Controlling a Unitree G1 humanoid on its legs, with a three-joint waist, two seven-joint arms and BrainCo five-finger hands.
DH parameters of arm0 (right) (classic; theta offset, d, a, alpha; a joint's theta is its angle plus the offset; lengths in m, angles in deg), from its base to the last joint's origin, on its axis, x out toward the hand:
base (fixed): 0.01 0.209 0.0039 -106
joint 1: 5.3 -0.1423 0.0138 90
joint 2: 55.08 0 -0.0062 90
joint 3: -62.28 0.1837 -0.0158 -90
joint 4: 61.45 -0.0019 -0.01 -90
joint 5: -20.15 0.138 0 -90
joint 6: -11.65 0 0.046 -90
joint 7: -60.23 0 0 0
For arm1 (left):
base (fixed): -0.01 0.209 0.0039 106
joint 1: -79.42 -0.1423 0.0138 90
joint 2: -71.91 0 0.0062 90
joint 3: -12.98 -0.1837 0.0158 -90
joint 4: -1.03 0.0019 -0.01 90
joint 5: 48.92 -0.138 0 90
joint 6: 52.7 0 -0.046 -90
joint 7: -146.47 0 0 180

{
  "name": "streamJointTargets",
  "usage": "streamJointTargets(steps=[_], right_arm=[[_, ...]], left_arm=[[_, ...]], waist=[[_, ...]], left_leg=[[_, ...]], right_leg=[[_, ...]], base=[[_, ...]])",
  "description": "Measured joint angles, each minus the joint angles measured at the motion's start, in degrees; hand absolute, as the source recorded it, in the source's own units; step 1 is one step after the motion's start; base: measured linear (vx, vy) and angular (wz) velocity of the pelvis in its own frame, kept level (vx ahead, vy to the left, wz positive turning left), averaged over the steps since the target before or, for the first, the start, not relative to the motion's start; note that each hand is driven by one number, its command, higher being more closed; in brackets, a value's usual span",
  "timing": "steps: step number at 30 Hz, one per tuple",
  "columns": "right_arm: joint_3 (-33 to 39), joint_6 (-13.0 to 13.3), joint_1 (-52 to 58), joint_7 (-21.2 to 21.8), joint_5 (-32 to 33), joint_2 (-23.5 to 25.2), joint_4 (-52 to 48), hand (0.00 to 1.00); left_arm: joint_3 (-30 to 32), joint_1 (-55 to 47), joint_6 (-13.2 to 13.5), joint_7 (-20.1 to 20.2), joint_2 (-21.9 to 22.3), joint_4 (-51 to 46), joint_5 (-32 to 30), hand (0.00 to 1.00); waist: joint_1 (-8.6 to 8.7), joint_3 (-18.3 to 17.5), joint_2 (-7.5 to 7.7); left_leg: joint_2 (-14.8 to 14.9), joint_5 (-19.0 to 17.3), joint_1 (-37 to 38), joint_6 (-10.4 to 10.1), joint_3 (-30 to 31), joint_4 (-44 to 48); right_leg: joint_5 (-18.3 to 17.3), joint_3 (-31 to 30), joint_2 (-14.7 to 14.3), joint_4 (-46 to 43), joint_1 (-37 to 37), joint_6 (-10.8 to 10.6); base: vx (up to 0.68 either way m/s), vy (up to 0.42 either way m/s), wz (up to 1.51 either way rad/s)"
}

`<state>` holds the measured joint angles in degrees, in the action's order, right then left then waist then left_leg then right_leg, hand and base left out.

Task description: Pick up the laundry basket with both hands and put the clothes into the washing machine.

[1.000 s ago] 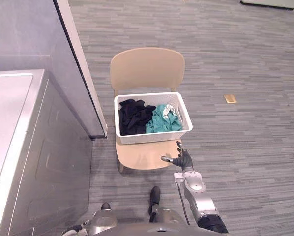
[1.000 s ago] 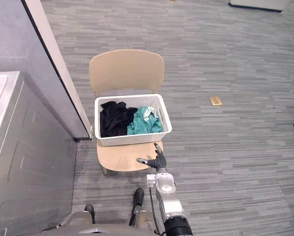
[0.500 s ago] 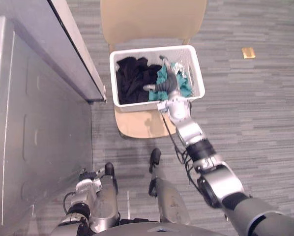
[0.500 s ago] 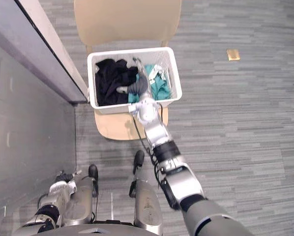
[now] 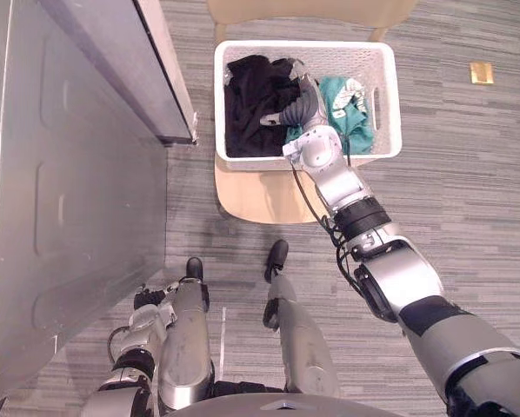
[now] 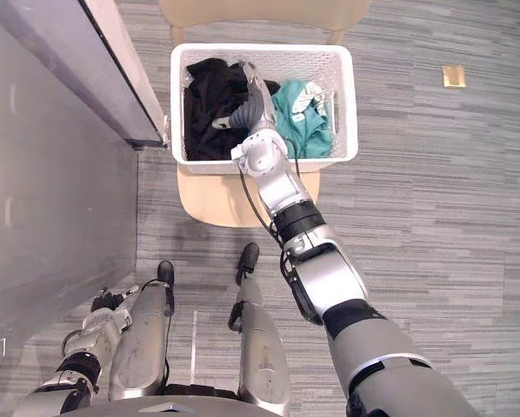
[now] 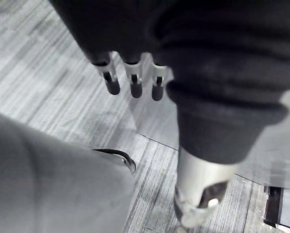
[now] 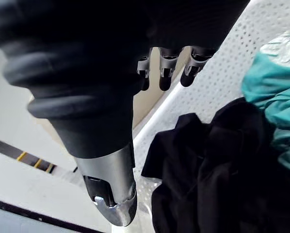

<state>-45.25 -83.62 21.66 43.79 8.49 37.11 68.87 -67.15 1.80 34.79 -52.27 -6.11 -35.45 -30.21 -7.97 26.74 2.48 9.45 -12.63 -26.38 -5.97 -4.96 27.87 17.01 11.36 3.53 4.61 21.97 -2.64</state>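
Head views: the basket [image 5: 387,113] sits on the chair [image 5: 260,195], clothes [image 5: 251,95] inside — my right hand [image 5: 299,111] hovers over them. Left wrist: my left hand [image 7: 133,77] hangs above the floor [image 7: 48,73], fingers straight, empty. Right wrist: fingers [image 8: 167,68] relaxed and apart, holding nothing, above the black clothes.

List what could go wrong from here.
The right hand is over the black clothes inside the laundry basket, not on its rim; closing now may grab cloth.
The left hand hangs low, far from the basket; a one-handed lift could tip it off the chair.
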Motion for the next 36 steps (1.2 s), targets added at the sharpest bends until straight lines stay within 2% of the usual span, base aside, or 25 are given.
streamJointTargets(steps=[13, 20, 30, 32, 36], right_arm=[[3.03, -1.31, -3.64, 0.08, 0.09, -2.76, 13.76, 0.0], [4.76, -1.66, -6.38, 0.23, 0.1, -4.84, 19.34, 0.0], [4.78, -1.08, -10.62, 0.86, 0.53, -7.7, 19.06, 0.0], [4.79, -1.09, -11.35, 0.82, 0.53, -7.97, 18.9, 0.0], [4.79, -0.9, -12.16, 0.82, 0.48, -9.22, 17.24, 0.0]], left_arm=[[-0.05, 1.1, 0.41, -0.6, -1.62, 1.67, 0.69, 0.0], [-1.25, 2.3, 1.61, -1.05, -1.71, 1.6, 3.85, 0.0], [-1.44, 2.73, 2.25, -1.85, -1.88, 1.63, 5.98, 0.0], [-1.44, 2.74, 2.26, -2.2, -1.97, 1.77, 5.98, 0.0], [-1.41, 3.9, 2.24, -2.28, -2.17, 3.62, 5.98, 0.0]], waist=[[-1.65, 1.12, -0.32], [-2.44, 1.87, -0.59], [-2.37, 1.93, -0.63], [-2.34, 1.93, -0.63], [-2.25, 1.93, -0.63]], left_leg=[[-0.82, 0.14, -5.41, 0.18, 3.8, 1.35], [-0.81, 0.2, -9.16, 0.22, 5.29, 2.71], [-0.91, 1.01, -13.68, 0.18, 6.7, 3.2], [-0.84, 1.25, -14.56, 0.04, 6.95, 3.23], [-0.84, 1.98, -16.66, -0.21, 7.82, 3.4]], right_leg=[[-0.01, 3.42, 0.14, 0.0, 2.46, -0.01], [0.02, 4.53, 0.08, 0.0, 4.84, 0.0], [0.28, 5.3, 0.16, 0.0, 8.18, -0.25], [-0.36, 5.35, 0.09, 0.0, 8.94, -1.05], [-0.42, 6.23, 0.05, 0.01, 10.41, -1.25]], base=[[-0.02, 0.067, 0.12], [-0.05, 0.041, 0.05], [-0.05, 0.018, 0.04], [-0.06, -0.004, 0.02], [-0.05, -0.004, 0.06]])
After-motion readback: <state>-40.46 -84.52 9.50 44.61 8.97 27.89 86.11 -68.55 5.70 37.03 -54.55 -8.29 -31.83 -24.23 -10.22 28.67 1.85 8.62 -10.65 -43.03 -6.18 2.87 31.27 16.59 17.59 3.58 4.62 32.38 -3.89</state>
